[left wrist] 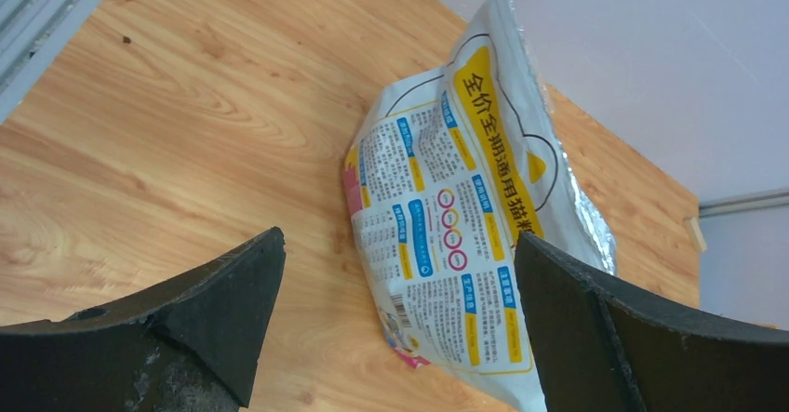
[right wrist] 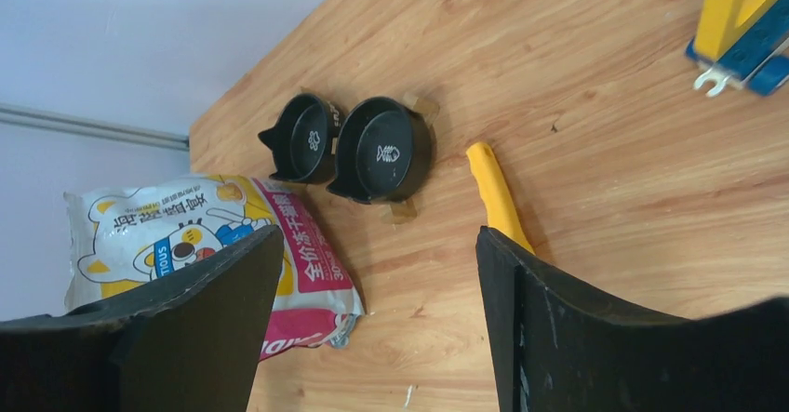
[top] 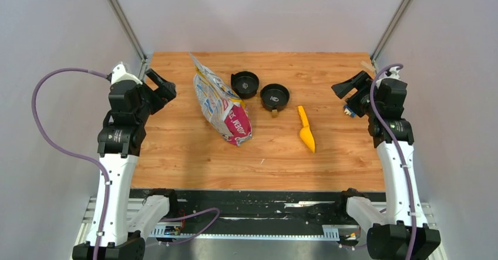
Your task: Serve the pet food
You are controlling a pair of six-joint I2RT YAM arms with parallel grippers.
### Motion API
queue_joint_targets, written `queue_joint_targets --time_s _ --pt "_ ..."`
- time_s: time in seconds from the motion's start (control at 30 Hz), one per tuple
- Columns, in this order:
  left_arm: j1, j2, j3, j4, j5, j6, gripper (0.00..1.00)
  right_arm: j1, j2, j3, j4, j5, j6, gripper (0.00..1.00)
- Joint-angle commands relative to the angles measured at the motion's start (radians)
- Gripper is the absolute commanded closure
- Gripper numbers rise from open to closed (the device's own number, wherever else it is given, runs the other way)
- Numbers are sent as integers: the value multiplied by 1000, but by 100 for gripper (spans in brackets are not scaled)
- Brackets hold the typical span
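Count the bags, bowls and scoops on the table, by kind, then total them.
Bag: 1
Black bowls: 2
Yellow scoop: 1
Total: 4

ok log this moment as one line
left pincer: open, empty | right pincer: open, empty | glossy cartoon-printed bag: standing upright | two black round bowls: empty | yellow plastic scoop: untouched | kibble: unseen
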Motion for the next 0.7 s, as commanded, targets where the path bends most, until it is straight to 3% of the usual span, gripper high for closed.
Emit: queue_joint_targets --time_s 0.0,0.13,0.27,0.43,0.67 --pt "3 -12 -30 1 -60 11 0 9 53 -37 85 -122 52 25" --pt "4 -2 -102 42 -76 40 0 83 148 -47 180 -163 101 26" --pt "4 71 -156 44 -45 63 0 244 326 14 276 -162 144 28" --pt "6 209 -183 45 24 -27 0 424 638 247 337 -188 178 29" --pt "98 384 -221 140 189 -81 0 540 1065 622 381 -294 187 34"
